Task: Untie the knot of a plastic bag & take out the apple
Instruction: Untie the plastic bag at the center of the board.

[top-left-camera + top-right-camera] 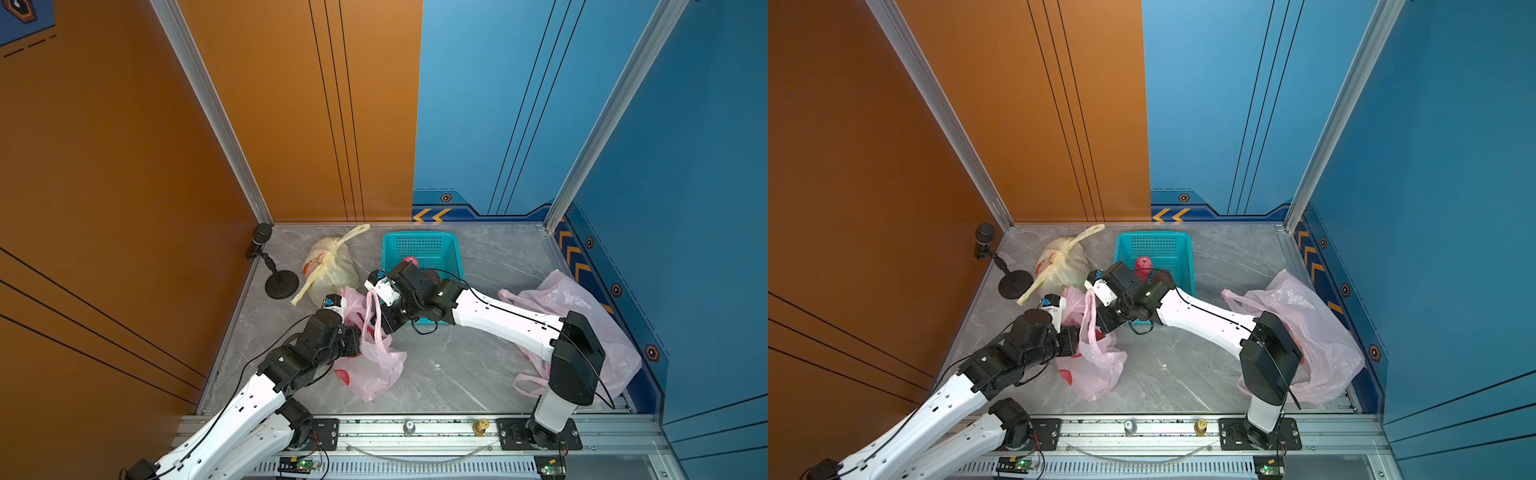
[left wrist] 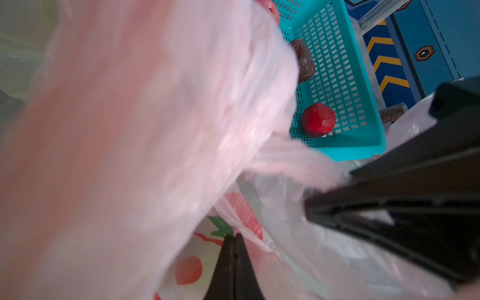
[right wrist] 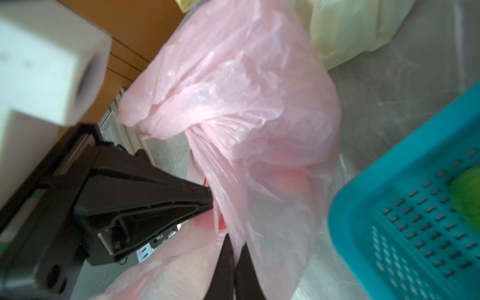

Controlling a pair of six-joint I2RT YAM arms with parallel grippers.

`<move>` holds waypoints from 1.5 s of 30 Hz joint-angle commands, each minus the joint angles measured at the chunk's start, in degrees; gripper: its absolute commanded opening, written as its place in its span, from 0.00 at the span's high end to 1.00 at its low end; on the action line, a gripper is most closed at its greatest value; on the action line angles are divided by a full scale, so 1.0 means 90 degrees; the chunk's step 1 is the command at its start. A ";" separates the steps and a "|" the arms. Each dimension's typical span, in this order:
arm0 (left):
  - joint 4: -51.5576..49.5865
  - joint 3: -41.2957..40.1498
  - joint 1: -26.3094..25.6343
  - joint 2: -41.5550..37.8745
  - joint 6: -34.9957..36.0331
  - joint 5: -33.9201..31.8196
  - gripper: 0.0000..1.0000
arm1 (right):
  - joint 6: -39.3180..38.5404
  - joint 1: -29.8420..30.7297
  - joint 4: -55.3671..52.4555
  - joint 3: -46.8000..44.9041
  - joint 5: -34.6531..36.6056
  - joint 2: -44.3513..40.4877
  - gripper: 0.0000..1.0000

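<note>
1. Grey marble tabletop (image 1: 457,374); orange wall on the left, blue wall behind and on the right.
2. Pink bag (image 1: 374,374): crumpled mid-table towards the front, between the two arms in both top views. Handle loop (image 1: 372,296) standing up between the grippers.
3. Right gripper (image 3: 235,242): fingers pressed together, pinching a gathered strand of the pink bag. Same strand drawn taut up to its tip in the left wrist view.
4. Left gripper (image 2: 235,237): fingers pressed together, tips against the printed film of the pink bag. Clamped on film or only touching: cannot tell.
5. Red apple (image 1: 1143,266): loose in the teal basket (image 1: 419,237), just behind the right wrist, apart from the pink bag. Brown lump (image 2: 302,61) in the same basket.
6. Apple inside the pink bag: cannot tell. Red patches visible on and through the film, print or fruit unclear.
7. Pale yellow knotted bag (image 1: 330,270): behind the pink bag, left of the basket.
8. Second pink bag (image 1: 582,311): at the right edge, partly under the right arm.
9. Black stand (image 1: 281,284): far left corner, well apart from the grippers.
</note>
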 commanded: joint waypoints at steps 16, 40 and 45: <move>-0.0951 -0.0733 0.0491 -0.0499 -0.0041 0.0071 1.00 | -0.0380 -0.1876 0.0497 0.0617 0.0608 -0.0220 1.00; -0.1765 0.0289 -0.1220 -0.1188 -0.0614 -0.1165 0.49 | -0.1005 -0.1741 -0.0131 0.1457 -0.0217 0.0521 0.84; -0.1765 0.0896 -0.1156 -0.1179 -0.0144 -0.0992 0.33 | -0.1111 -0.1597 -0.0131 0.1176 0.0003 -0.0028 0.62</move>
